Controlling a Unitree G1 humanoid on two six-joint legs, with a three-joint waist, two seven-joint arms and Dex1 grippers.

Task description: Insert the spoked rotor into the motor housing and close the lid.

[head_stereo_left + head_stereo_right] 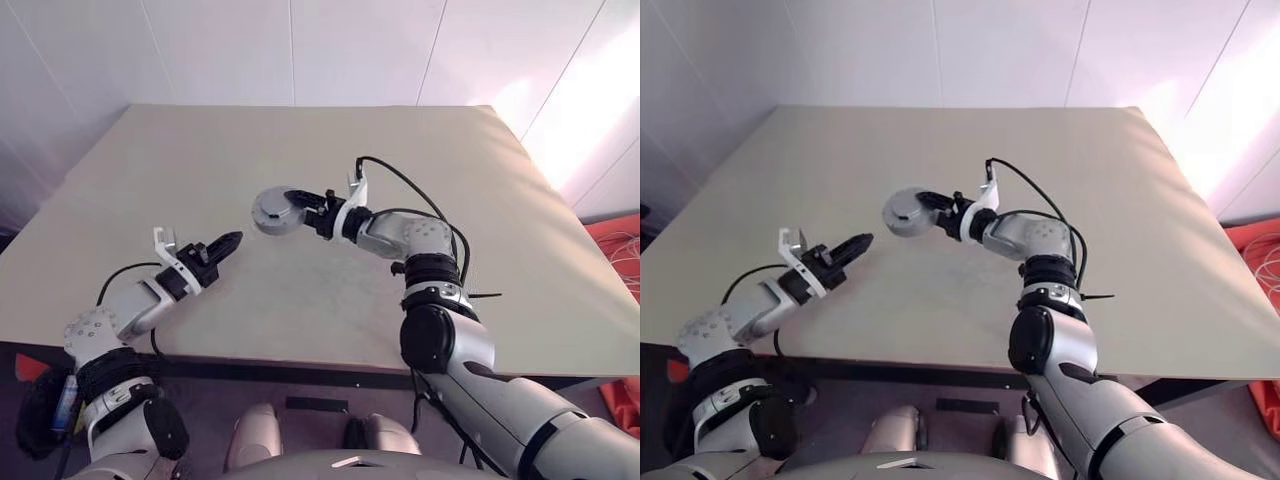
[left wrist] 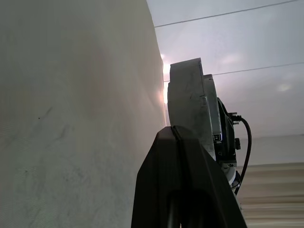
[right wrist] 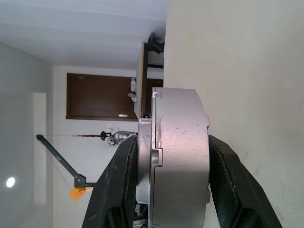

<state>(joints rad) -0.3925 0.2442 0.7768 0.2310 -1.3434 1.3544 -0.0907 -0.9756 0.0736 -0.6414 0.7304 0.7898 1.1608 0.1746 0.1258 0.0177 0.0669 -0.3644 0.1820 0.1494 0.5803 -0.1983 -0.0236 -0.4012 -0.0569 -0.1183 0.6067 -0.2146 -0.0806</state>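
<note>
Item 1, right gripper (image 1: 312, 205): its 2 black fingers (image 3: 227, 175) are clamped across the thickness of the motor housing (image 1: 274, 211), one on each flat face. The housing is carried clear above the table (image 1: 300, 150), over its middle, roughly level with a plain grey face toward the head camera. In the right wrist view the grey shell shows edge-on between the fingers, with a stepped seam along its rim.

Item 2, left gripper (image 1: 226, 242): clenched, fingers together, nothing between them. It hangs over the near left part of the table, apart from the housing and pointing toward it. In the left wrist view the closed finger pair rises in front of the housing's rim.

Item 3, contents of the housing: neither copper windings nor an open cavity show on any visible face. The spoked rotor and the lid cannot be told apart as loose parts. Whether the rotor sits inside and whether the seam marks a seated lid cannot be told for certain.

Item 4, progress, as a judgement: the unit reads as 1 closed puck, so insertion and closing look done. Likely remaining: setting the assembly down on the table and releasing it.
</note>
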